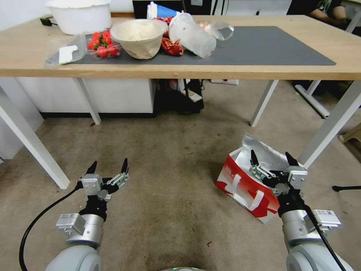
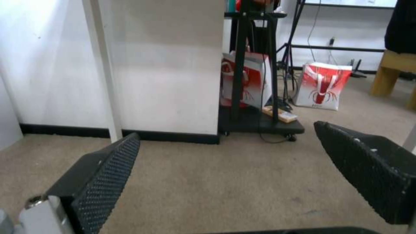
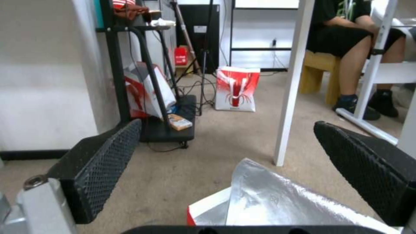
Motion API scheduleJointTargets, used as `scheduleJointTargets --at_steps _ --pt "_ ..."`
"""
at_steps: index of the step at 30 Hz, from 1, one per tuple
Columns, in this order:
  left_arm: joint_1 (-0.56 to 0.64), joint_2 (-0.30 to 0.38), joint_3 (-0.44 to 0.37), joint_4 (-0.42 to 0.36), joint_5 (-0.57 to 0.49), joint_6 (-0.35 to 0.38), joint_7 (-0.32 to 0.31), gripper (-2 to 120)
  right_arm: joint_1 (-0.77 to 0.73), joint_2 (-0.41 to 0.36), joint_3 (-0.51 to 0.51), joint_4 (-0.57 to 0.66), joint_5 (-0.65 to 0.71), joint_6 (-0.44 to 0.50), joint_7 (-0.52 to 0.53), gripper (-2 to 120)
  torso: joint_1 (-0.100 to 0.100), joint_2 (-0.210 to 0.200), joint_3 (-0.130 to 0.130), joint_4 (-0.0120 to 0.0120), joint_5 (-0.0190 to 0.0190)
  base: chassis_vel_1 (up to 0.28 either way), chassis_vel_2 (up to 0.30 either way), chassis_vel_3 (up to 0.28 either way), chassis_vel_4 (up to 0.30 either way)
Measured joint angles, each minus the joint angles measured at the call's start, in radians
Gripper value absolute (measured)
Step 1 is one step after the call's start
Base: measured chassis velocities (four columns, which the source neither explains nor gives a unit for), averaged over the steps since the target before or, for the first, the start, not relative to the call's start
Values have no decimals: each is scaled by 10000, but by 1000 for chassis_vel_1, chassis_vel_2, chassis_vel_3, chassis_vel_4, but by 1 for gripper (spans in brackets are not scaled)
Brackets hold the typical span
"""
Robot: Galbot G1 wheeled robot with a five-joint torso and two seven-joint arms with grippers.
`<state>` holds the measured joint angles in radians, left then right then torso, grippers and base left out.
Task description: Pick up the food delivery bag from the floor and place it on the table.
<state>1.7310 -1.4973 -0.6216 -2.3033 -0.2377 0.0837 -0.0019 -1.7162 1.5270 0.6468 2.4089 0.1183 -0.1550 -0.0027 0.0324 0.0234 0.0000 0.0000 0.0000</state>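
Near our right side, our right gripper [image 1: 271, 157] hovers, jaws apart, above the red-and-white foil-lined paper delivery bag [image 1: 244, 184] standing on the stained grey-brown floor [image 1: 169, 158], ready to grasp. Our left gripper [image 1: 108, 165] waits, jaws apart, left.

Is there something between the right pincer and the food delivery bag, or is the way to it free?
Nothing visible is in the way. The right pincer hangs open directly over the food delivery bag on the floor, with the foil flap just below its fingers. The left pincer, also open, is off to the side over bare floor.
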Motion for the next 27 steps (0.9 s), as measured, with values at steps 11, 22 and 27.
scheduleJointTargets --at_steps 11,22,27 --pt "24 40 -23 3 34 -150 -68 100 958 -2439 1070 -548 1278 -1893 -399 100 8 51 0 -1 1 0 0 0 0" --pt "65 -114 -18 17 103 -251 -83 100 3322 -5774 872 -3888 2768 -2973 -1380 100 13 77 1 -1 1 0 0 0 0" --pt "72 -187 -74 85 131 -299 -110 100 4504 -6701 304 -5104 2875 -3109 -2309 100 14 81 0 2 3 0 0 0 0"
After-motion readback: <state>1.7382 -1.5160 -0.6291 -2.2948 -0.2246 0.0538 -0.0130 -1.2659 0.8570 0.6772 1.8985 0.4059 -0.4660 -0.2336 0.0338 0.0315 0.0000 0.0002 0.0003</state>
